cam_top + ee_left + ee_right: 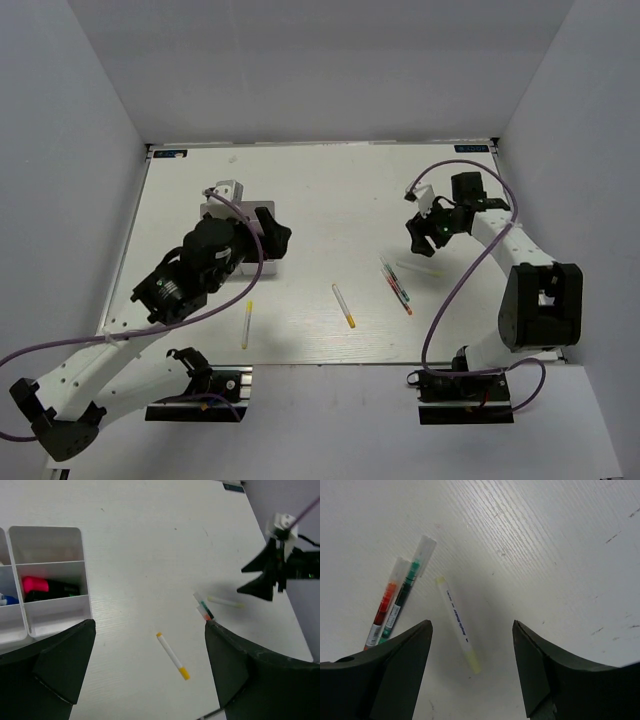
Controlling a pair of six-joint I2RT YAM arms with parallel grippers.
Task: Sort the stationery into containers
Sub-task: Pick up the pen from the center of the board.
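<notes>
My left gripper [150,630] stands wide open and empty just beside the containers [47,544] toward the left edge of the tabletop [330,190], a pink-ended highlighter [35,585] lying in one compartment, while my right gripper [471,630], fingers spread and holding nothing, hovers over a pale yellow pen [457,625] next to a red pen [385,611] and a green pen [406,591] toward the right edge.

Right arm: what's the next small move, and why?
Probably lower the right pincer straight down and close on the pale yellow pen. It lies flat between the open jaws, apart from the red pen and green pen beside it.
</notes>
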